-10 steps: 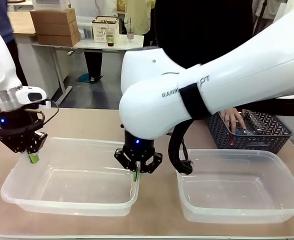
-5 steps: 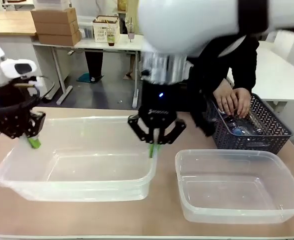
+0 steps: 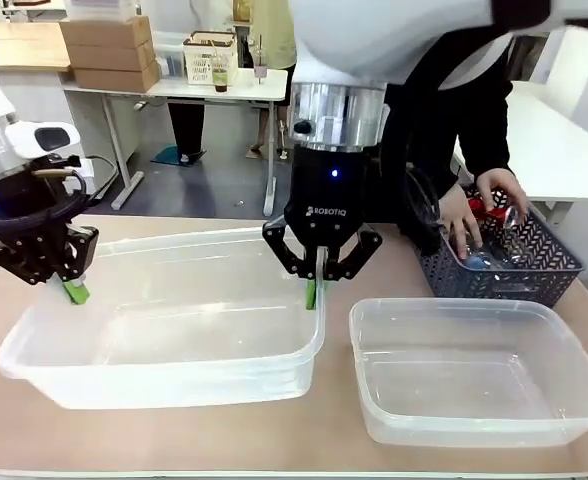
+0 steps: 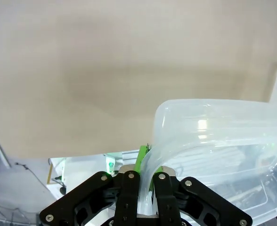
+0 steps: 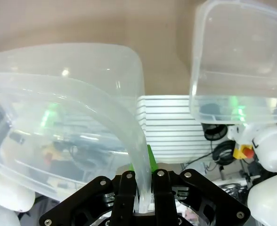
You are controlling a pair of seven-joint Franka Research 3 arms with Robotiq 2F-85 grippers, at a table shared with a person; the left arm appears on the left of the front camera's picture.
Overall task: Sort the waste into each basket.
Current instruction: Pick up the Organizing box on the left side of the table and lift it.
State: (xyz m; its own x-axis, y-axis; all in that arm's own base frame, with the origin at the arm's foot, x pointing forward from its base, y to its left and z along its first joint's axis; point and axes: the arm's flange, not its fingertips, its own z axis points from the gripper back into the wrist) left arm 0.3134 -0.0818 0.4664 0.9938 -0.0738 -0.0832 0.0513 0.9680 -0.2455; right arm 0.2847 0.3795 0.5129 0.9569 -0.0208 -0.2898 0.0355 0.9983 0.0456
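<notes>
At the left side of the worktop (image 3: 329,425), the left gripper (image 3: 71,288) has its jaws nearly closed on the left rim of the left tub (image 3: 164,330). The left wrist view shows the rolled rim running down between the two green pads (image 4: 142,159), one pad on the outer face of the wall and the other hidden behind the clear plastic.

The left tub is a large clear container with rounded corners, and it sits tilted, its right end higher than its left. Nothing lies inside it.

At the tub's right rim, near the middle of the worktop, the right gripper (image 3: 312,290) points down at a slight tilt with its jaws pinched onto the plastic. In the right wrist view the curved rim passes between the black fingers (image 5: 127,190), with a green pad visible just behind the wall.

Just beside the lifted tub, toward the right edge of the worktop, the right tub (image 3: 479,375) rests flat, apart from both grippers, and it too holds nothing.

Behind the right tub, at the far right corner of the worktop, stands a dark lattice basket (image 3: 499,262). A clear bottle (image 3: 484,258) and something red lie inside it; how much more waste it holds cannot be made out. A person's hand (image 3: 462,224) reaches into the basket from the far side, the fingers down among the contents.
</notes>
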